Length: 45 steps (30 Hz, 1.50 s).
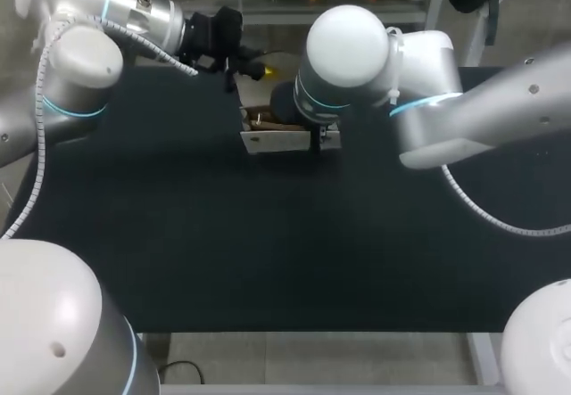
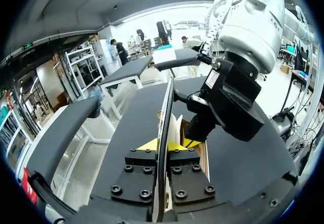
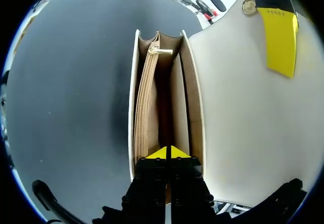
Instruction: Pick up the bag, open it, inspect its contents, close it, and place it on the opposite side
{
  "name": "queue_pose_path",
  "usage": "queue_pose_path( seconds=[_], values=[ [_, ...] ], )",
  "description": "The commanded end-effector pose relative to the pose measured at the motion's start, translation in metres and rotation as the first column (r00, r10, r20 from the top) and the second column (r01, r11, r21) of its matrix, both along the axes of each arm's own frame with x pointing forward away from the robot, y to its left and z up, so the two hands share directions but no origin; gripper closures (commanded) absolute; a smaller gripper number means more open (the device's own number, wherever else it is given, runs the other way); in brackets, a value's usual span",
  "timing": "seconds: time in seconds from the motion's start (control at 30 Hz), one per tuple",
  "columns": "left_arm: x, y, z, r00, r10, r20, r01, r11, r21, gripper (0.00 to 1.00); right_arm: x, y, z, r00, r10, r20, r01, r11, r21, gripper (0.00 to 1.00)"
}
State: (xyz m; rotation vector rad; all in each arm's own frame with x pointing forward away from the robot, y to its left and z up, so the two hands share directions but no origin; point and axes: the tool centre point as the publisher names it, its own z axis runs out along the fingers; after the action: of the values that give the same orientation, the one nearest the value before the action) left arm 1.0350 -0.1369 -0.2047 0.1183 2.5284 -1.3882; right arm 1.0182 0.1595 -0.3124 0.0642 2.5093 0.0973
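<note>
1. Black tabletop (image 1: 178, 234) fills the head view, and the bag (image 1: 278, 136) stands on it in the upper middle of the frame, mouth upward.
2. My left arm comes in from the upper left corner. My left pincer (image 2: 162, 146) is clamped on the edge of the pale flap (image 2: 166, 102), which stands upright between its yellow tips (seen edge-on from that wrist).
3. My right arm crosses from the right edge and slants down over the bag, its wrist hiding much of it in the head view.
4. My right pincer (image 3: 167, 153) has its yellow tips pressed together, just above the bag's open mouth. Whether they pinch the inner divider I cannot tell.
5. Ahead of the right pincer lie tan compartments, one with a closed zip (image 3: 147, 97) along it.
6. Beside them the flap spreads wide and white, with a gold snap stud (image 3: 248, 6) near the left pincer's yellow fingertip (image 3: 280, 42).
</note>
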Motion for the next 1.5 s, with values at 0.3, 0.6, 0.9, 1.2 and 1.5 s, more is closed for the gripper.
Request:
queue_pose_path(
  seconds=[0.3, 0.6, 0.9, 1.2, 1.5],
  values=[
    [0.009, -0.005, 0.000, 0.992, -0.077, -0.097, 0.080, 0.996, 0.029, 1.00, 0.001, -0.003, -0.003, 1.000, -0.011, -0.019, 0.011, 1.000, 0.006, 1.00],
    [0.011, -0.007, -0.008, 0.989, -0.084, -0.121, 0.090, 0.995, 0.046, 1.00, 0.006, -0.005, -0.009, 0.999, -0.019, -0.037, 0.020, 1.000, 0.008, 1.00],
    [0.013, -0.010, -0.011, 0.988, -0.094, -0.122, 0.102, 0.993, 0.059, 1.00, 0.013, -0.009, -0.013, 0.999, -0.033, -0.043, 0.034, 0.999, 0.016, 1.00],
    [0.014, -0.012, -0.013, 0.988, -0.093, -0.125, 0.102, 0.992, 0.069, 1.00, 0.018, -0.015, -0.020, 0.997, -0.048, -0.062, 0.050, 0.998, 0.028, 0.52],
    [0.017, -0.016, -0.017, 0.986, -0.101, -0.136, 0.112, 0.991, 0.074, 1.00, 0.023, -0.016, -0.022, 0.996, -0.049, -0.069, 0.052, 0.998, 0.041, 0.24]
  ],
)
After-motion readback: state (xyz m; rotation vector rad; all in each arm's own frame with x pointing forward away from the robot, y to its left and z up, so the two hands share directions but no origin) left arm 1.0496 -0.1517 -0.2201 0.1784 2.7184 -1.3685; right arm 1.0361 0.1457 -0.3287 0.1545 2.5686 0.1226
